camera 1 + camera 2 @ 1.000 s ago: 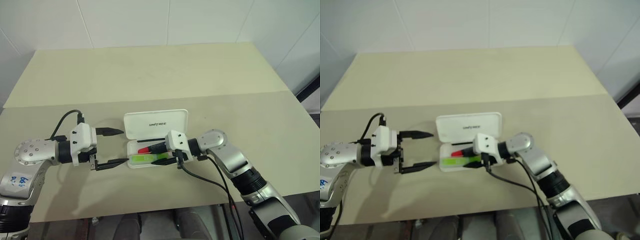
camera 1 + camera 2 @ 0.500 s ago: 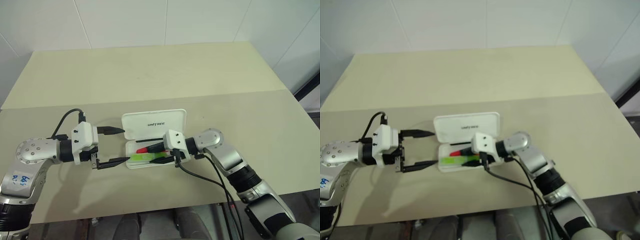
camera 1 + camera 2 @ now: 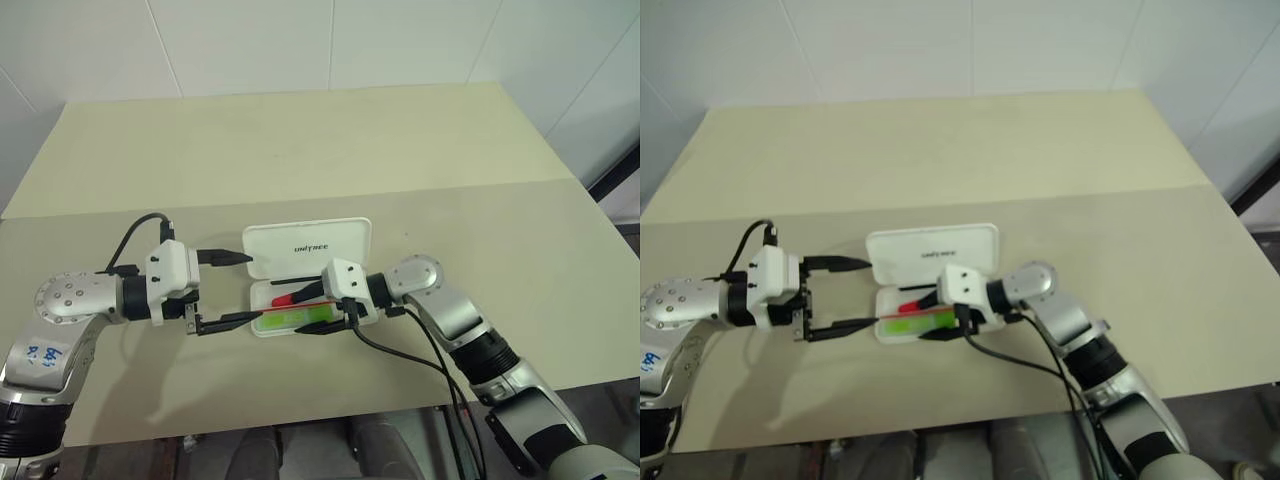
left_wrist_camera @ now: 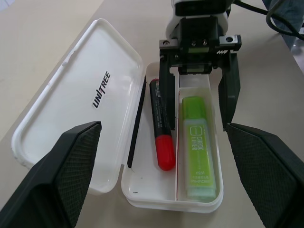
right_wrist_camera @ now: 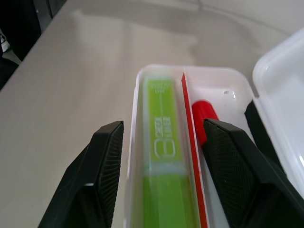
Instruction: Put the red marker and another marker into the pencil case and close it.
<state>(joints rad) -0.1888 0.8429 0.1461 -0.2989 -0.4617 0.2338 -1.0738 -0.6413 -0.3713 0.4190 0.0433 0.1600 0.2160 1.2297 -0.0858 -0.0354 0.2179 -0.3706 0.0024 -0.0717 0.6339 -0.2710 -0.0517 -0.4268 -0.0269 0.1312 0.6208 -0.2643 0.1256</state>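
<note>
The white pencil case (image 3: 308,246) lies open, its "UNITREE" lid (image 4: 71,109) flat behind the tray. In the tray's compartment nearer the lid lies the red marker (image 4: 160,128), red cap toward my left gripper. The lime-green marker (image 4: 197,147) lies flat in the front compartment. My right gripper (image 3: 300,311) hovers open over the tray's right end, one finger (image 5: 99,175) on each side of the green marker without gripping it. Open and empty, my left gripper (image 3: 255,287) stands at the case's left end, one finger by the lid and one by the tray's front corner.
The case sits on a beige table (image 3: 300,150) with a seam across its middle. A thin dark strip (image 4: 137,121) lies along the hinge side of the tray. The right arm's black cable (image 3: 410,355) hangs toward the table's front edge.
My right gripper's fingers have spread apart, letting go of the green marker, which now rests in the tray. The left gripper has stayed open in the same place.
</note>
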